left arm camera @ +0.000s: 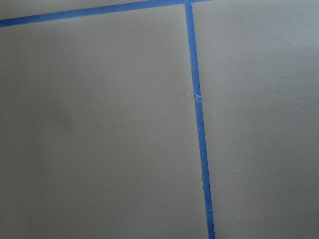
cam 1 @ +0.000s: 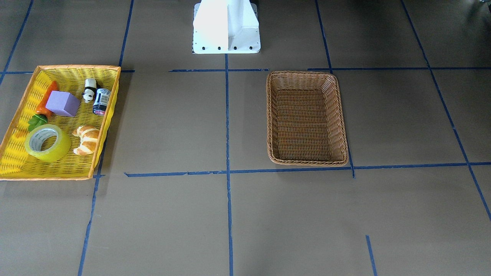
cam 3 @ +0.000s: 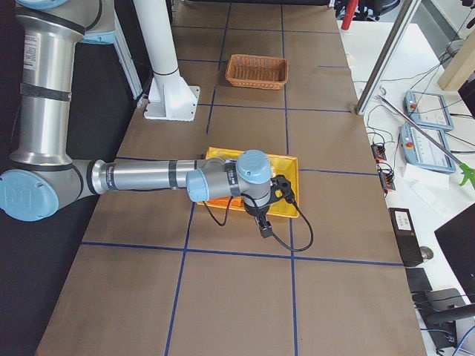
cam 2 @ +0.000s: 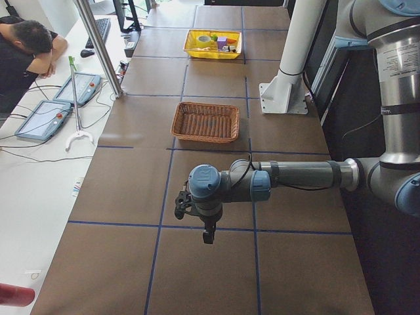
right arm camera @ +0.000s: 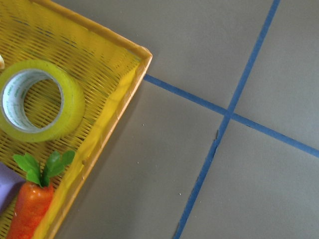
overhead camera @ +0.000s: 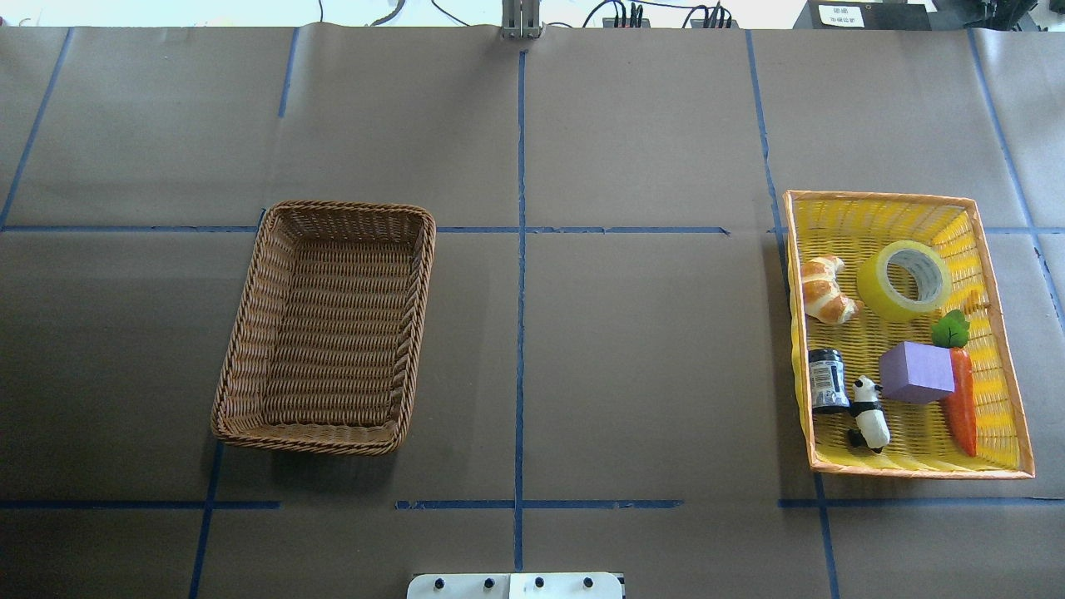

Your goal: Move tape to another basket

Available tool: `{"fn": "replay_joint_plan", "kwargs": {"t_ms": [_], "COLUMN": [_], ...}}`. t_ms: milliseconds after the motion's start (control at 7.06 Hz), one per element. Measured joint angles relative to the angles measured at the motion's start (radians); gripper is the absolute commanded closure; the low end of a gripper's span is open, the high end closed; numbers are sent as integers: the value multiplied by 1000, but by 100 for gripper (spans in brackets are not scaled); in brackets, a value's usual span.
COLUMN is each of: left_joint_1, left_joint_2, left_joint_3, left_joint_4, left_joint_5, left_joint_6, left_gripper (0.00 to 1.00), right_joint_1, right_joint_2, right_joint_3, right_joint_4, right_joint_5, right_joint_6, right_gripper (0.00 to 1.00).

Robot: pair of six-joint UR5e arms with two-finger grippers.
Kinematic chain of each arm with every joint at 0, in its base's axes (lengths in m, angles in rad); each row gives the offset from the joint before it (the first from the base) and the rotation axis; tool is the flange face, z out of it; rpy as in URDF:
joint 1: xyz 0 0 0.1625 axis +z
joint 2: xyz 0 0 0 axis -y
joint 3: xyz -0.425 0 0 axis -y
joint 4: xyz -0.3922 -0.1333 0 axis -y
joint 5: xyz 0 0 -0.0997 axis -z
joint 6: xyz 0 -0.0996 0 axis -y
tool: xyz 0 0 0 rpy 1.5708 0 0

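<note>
Right claw (cam 3: 282,191) just outside yellow basket (right arm camera: 125,83) rim, tape (right arm camera: 41,102) just inside.

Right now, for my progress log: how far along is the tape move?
Done: nothing. The tape lies in the yellow basket beside the croissant, and the wicker basket holds nothing. In hand: the right gripper hangs near the yellow basket's corner, with the tape not gripped. Left: grasp it, carry it across, release it.
</note>
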Motion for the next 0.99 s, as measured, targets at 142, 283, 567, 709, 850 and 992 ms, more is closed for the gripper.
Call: {"fn": "replay_joint_plan", "kwargs": {"t_ms": [142, 283, 567, 709, 850, 992], "left_joint_1": [1, 1, 1, 1, 1, 1], "left_joint_2": [0, 0, 0, 0, 0, 0], "left_joint_3": [3, 6, 7, 7, 7, 7], "left_joint_4": [-1, -2, -2, -2, -2, -1], "left_joint_5": [0, 0, -2, -3, -3, -3], "left_joint_6": [0, 0, 0, -1, -1, -1], "left_gripper": [0, 0, 0, 0, 0, 0], "right_joint_1": [-32, -77, -166, -207, -252, -301], "right_joint_2": [33, 68, 143, 172, 197, 217], "right_joint_3": [-2, -8, -35, -52, -80, -122], "right_joint_4": [9, 15, 26, 43, 84, 153], "right_joint_5": [1, 0, -1, -5, -21, -55], "right_joint_6": [70, 133, 242, 285, 334, 386], "right_gripper": [0, 0, 0, 0, 0, 0]}}
